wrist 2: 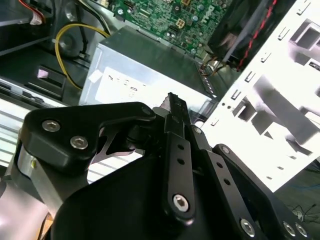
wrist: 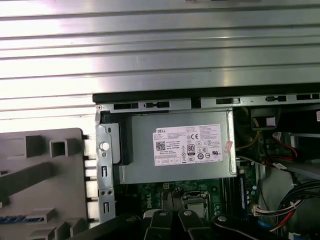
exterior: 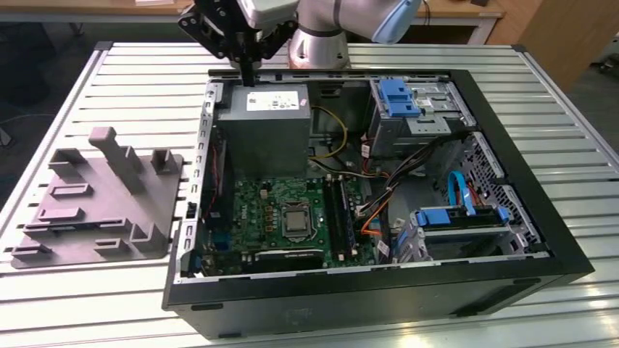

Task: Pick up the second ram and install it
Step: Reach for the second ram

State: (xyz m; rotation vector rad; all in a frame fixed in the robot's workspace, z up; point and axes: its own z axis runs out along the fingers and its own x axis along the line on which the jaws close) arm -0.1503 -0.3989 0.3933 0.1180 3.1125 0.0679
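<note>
Bench [exterior: 87, 80] carries the open PC case [exterior: 541, 239]. Jaws sit over its power supply [exterior: 261, 138], upper left of exterior view, closed together and empty. Second ram [wrist: 15, 219] is a bluish strip in the grey fixture [wrist: 50, 175], lower left of first wrist view.

The ram [wrist: 14, 219], a thin bluish strip seen edge-on in the first wrist view, sits in a slot of the grey fixture [wrist: 45, 170].

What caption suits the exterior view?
Pincer hovers above the power supply in the open PC case, grey fixture alongside.
</note>
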